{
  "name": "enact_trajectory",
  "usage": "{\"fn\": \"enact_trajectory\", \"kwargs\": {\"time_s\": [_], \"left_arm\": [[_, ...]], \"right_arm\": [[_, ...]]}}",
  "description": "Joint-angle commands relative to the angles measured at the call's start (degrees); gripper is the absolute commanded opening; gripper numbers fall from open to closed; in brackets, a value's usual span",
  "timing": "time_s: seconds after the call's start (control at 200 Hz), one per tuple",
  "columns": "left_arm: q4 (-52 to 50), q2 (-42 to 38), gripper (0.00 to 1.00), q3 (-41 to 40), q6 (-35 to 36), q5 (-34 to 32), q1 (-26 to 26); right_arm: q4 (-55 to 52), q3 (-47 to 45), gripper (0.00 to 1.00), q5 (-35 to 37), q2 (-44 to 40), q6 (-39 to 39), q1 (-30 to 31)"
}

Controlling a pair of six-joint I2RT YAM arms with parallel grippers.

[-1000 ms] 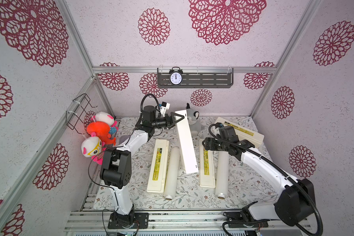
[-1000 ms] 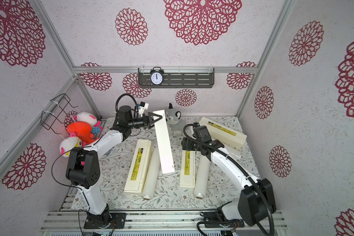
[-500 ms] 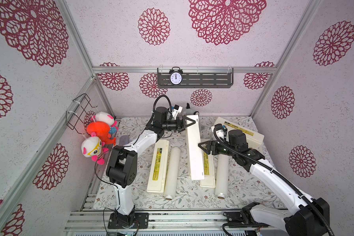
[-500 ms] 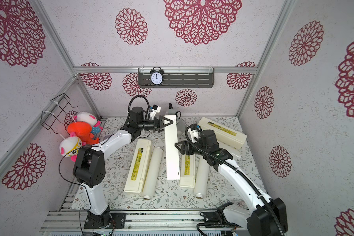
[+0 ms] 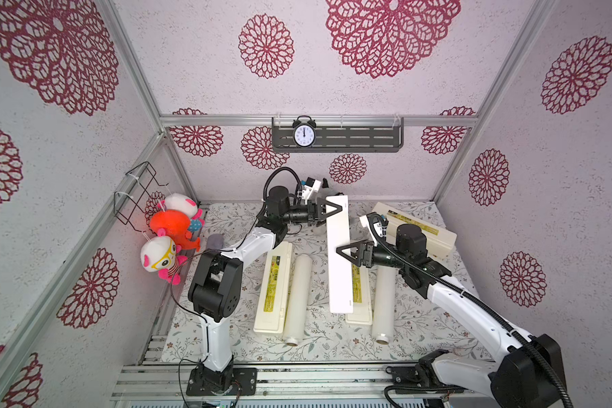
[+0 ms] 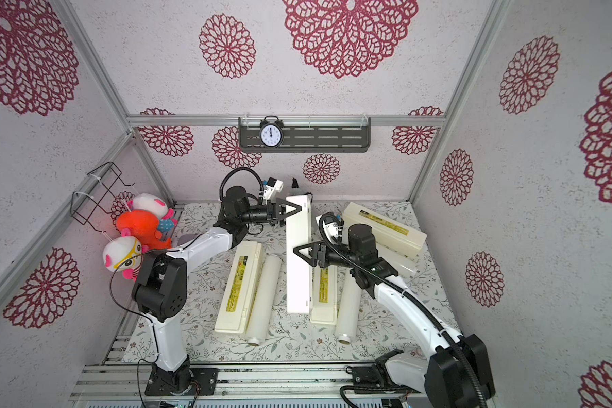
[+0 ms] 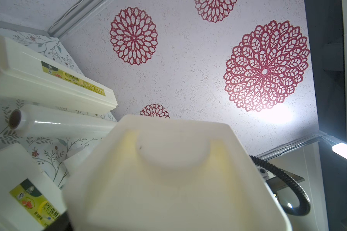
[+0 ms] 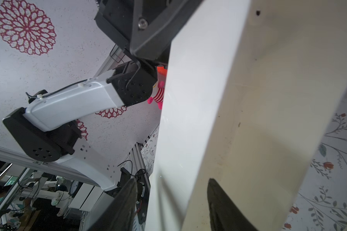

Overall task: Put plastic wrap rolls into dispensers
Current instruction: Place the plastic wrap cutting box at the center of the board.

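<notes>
- Front left of mat (image 5: 318, 339): left dispenser (image 5: 272, 286), label up, left roll (image 5: 297, 293) just beside.
- Front centre: mid dispenser (image 5: 363, 300), mid roll (image 5: 383, 303) along its right side.
- Above mid dispenser, partly covering it: raised dispenser (image 5: 338, 275).
- Right gripper (image 5: 343, 252) astride raised dispenser's middle; clamped or not, cannot tell.
- Left gripper (image 5: 334, 211) wide, gripping its far end.
- Far right corner: far dispenser (image 5: 421, 229), far roll (image 7: 58, 124) beside.

The lifted dispenser (image 5: 340, 282) has been swung over the middle dispenser (image 5: 364, 300); the right gripper (image 5: 343, 252) was brought astride it.
</notes>
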Motion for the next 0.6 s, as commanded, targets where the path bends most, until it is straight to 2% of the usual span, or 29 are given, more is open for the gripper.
{"fn": "enact_trajectory", "kwargs": {"time_s": [0.0, 0.125, 0.33, 0.44, 0.525, 0.575, 0.59, 0.595], "left_arm": [[3.92, 0.48, 0.67, 1.09, -2.92, 1.55, -1.45], [5.17, 0.82, 0.67, 1.63, -4.09, 1.55, -1.68], [11.1, 1.72, 0.67, 1.71, -8.21, 2.08, -1.9], [11.68, 1.89, 0.7, 1.66, -8.67, 2.53, -1.94], [11.99, 1.62, 0.81, 1.41, -8.54, 3.04, -1.82], [12.22, 1.17, 0.92, 1.15, -8.26, 3.14, -1.69], [12.3, 1.17, 1.0, 1.11, -8.17, 3.13, -1.62], [12.33, 1.14, 0.99, 1.06, -8.16, 3.18, -1.61]], "right_arm": [[7.01, 0.49, 0.51, -4.26, 0.57, 3.19, -0.19], [11.31, 0.0, 0.43, -6.03, 1.7, 5.94, -0.03], [13.39, 0.08, 0.18, -7.15, 3.19, 7.65, -0.03], [14.08, 0.32, 0.09, -7.33, 3.58, 8.62, -0.12], [13.88, 0.27, 0.02, -6.7, 3.58, 9.07, -0.46], [14.08, -0.08, 0.0, -6.25, 3.41, 9.46, -0.72], [14.08, -0.18, 0.0, -6.02, 3.33, 9.62, -0.88], [14.08, -0.22, 0.0, -5.99, 3.28, 9.66, -0.89]]}}
